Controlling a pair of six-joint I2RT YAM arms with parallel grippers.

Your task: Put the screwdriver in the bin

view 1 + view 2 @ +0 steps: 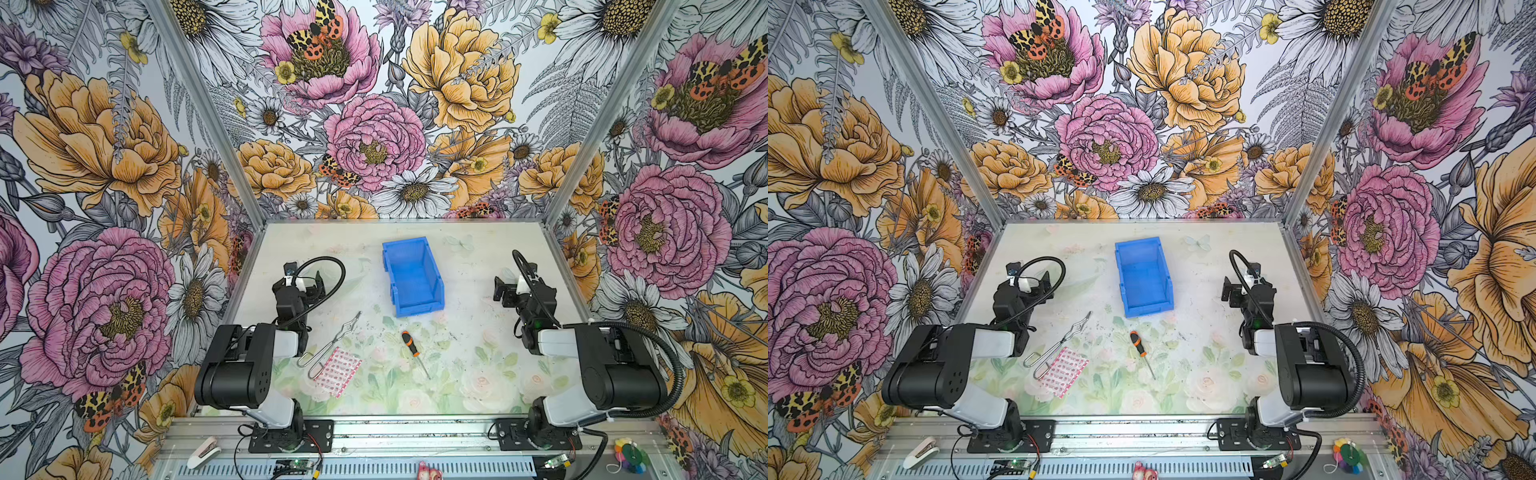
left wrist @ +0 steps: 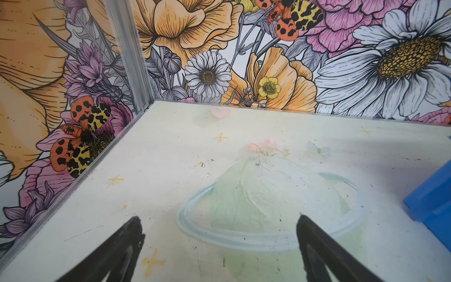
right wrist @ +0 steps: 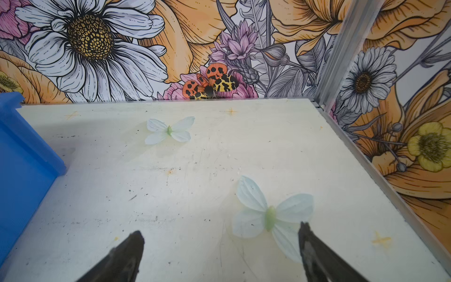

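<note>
Tongs (image 1: pixel 332 341), patterned packet (image 1: pixel 338 372) left of screwdriver (image 1: pixel 410 345); bin (image 1: pixel 413 276) beyond.

The bin (image 1: pixel 413 276) is smooth blue plastic. The screwdriver (image 1: pixel 411 345) has a thin bright metal shaft. The tongs (image 1: pixel 330 345) are shiny metal wire. The desk (image 1: pixel 469 291) looks matt and scuffed.

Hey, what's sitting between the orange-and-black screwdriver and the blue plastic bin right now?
Nothing. In both top views, only bare flower-printed tabletop separates the small orange-and-black-handled screwdriver from the low front lip of the bright blue rectangular plastic bin.
</note>
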